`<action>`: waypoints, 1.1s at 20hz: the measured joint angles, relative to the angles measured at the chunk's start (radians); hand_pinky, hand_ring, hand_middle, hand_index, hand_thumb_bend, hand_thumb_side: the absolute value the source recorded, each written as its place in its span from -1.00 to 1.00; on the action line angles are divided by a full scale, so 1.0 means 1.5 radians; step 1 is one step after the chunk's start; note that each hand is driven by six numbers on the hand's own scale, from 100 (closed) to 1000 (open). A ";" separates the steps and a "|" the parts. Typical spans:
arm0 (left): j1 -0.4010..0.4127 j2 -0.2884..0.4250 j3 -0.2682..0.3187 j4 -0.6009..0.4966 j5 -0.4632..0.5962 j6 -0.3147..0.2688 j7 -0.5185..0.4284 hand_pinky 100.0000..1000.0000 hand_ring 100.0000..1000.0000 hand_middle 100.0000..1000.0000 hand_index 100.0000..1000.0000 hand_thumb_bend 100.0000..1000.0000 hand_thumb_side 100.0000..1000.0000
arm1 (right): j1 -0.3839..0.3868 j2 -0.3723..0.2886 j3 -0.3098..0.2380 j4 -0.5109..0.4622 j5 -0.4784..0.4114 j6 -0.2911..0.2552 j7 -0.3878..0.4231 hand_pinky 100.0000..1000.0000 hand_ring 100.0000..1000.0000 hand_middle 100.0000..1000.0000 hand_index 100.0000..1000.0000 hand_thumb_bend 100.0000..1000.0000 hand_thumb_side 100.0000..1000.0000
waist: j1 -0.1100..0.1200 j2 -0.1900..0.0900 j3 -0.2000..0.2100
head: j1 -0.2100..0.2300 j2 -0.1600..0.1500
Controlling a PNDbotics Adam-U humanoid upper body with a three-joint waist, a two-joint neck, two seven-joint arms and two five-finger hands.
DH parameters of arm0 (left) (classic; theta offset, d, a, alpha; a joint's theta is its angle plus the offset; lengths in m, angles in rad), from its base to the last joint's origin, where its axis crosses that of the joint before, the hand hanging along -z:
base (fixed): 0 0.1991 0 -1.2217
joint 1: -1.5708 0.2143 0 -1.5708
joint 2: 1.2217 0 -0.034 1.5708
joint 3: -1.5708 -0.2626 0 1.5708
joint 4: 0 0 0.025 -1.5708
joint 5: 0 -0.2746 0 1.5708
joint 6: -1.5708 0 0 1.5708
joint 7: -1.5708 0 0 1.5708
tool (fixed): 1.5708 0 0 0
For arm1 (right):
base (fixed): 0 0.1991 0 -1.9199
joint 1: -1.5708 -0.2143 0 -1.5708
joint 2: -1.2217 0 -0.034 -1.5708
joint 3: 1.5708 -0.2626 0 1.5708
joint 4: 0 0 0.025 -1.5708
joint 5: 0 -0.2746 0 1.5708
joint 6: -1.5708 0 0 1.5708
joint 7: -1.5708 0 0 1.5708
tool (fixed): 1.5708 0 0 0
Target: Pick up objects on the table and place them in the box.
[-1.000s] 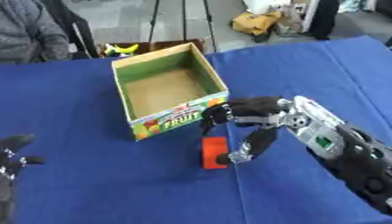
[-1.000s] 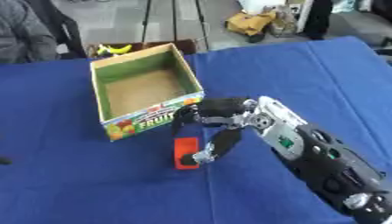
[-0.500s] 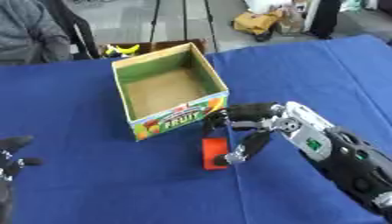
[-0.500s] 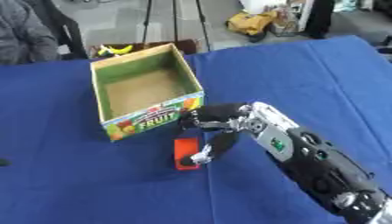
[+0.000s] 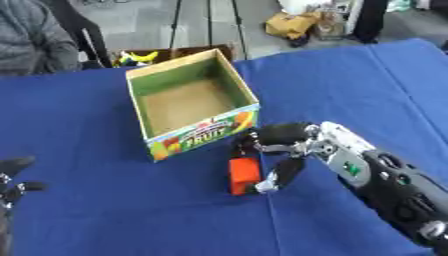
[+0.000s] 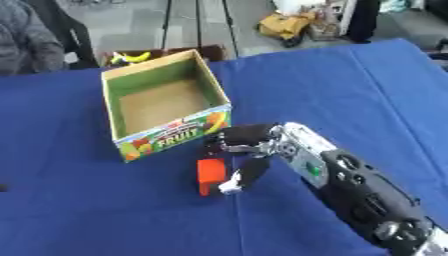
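Right hand on orange block, just below the fruit box, centre of frame.

Right hand [image 5: 284,150] comes in from lower right, fingers curled around a small orange block [image 5: 244,173] that lies on the blue table [image 5: 105,210]; fingers at its top edge and thumb at its lower right corner, so grasping the block. Block sits on the cloth, just beside the front right corner of the open cardboard box [image 5: 194,130], apart from it. Box stands upright in upper centre, "FRUIT" print on the front wall, inside looks empty. Left hand [image 5: 12,181] idles at lower left edge, fingers relaxed, holding nothing.
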 measured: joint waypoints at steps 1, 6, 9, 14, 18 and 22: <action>0.000 0.000 0.000 0.000 0.000 0.000 0.000 -0.03 0.57 0.20 0.27 -1.00 1.00 | 0.000 0.000 0.000 0.000 0.001 0.000 -0.002 0.36 0.83 0.49 0.36 -0.87 -0.21 | 0.000 0.000 0.000 | 0.000 0.000; 0.000 0.000 0.000 0.000 0.000 0.000 0.000 -0.03 0.57 0.20 0.27 -1.00 1.00 | -0.005 0.000 0.000 0.000 0.005 0.007 -0.009 0.34 0.82 0.44 0.07 -1.00 -0.56 | 0.000 -0.001 0.000 | 0.000 0.000; 0.000 0.000 0.000 0.000 0.000 0.000 0.000 -0.03 0.57 0.20 0.27 -1.00 1.00 | -0.005 0.000 -0.001 -0.001 0.005 0.013 -0.014 0.33 0.82 0.41 -0.06 -1.00 -0.63 | -0.001 -0.001 0.000 | 0.000 0.000; 0.000 0.000 0.000 0.000 0.000 0.000 0.000 -0.03 0.57 0.20 0.27 -1.00 1.00 | -0.005 0.000 -0.002 -0.007 -0.004 0.023 -0.020 0.33 0.83 0.41 -0.09 -1.00 -0.67 | -0.002 -0.001 0.000 | 0.000 0.000; 0.000 0.000 0.000 0.000 0.000 0.000 0.000 -0.03 0.56 0.20 0.27 -1.00 1.00 | -0.005 -0.010 -0.006 -0.040 -0.036 0.034 -0.022 0.33 0.84 0.42 -0.12 -1.00 -0.72 | -0.004 -0.001 -0.001 | 0.000 0.000; -0.001 0.000 0.000 0.000 0.000 0.000 0.001 -0.03 0.56 0.20 0.27 -1.00 1.00 | -0.005 -0.043 -0.019 -0.104 -0.090 0.051 -0.026 0.34 0.82 0.42 -0.15 -1.00 -0.76 | -0.007 -0.001 -0.002 | 0.000 -0.001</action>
